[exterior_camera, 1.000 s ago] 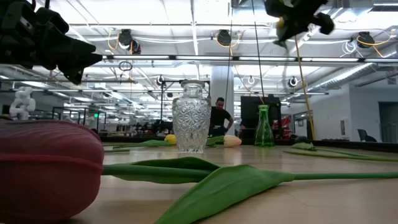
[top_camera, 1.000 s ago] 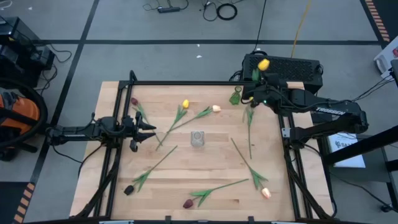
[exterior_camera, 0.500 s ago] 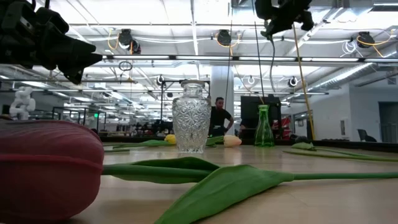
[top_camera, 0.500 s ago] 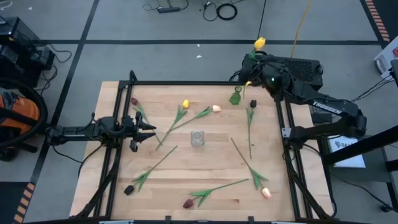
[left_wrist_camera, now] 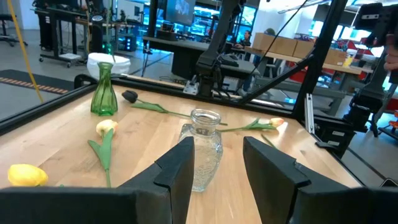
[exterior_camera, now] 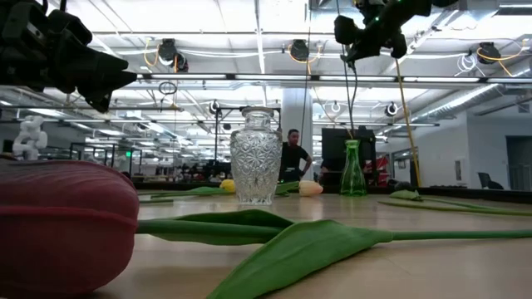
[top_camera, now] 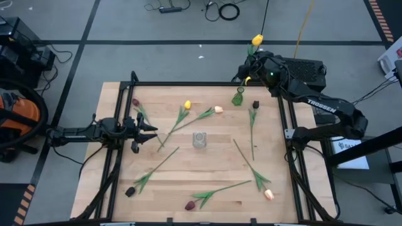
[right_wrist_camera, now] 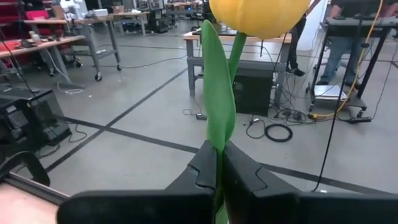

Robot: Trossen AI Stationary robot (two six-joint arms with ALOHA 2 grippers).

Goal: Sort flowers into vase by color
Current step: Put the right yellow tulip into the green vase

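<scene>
Holding a yellow tulip (right_wrist_camera: 258, 15) by its stem, our right gripper (right_wrist_camera: 219, 163) has its jaws clamped tight, raised above the green vase (top_camera: 237, 98) at the wooden surface's (top_camera: 213, 169) far edge. Our left gripper (left_wrist_camera: 214, 163) waits, jaws apart, facing the clear glass vase (left_wrist_camera: 204, 148); other tulips lie scattered

Yellow tulip (right_wrist_camera: 258, 15) head cropped by right wrist frame edge; maroon tulip (exterior_camera: 62, 224) close-up blurred, cut off in low view.
</scene>
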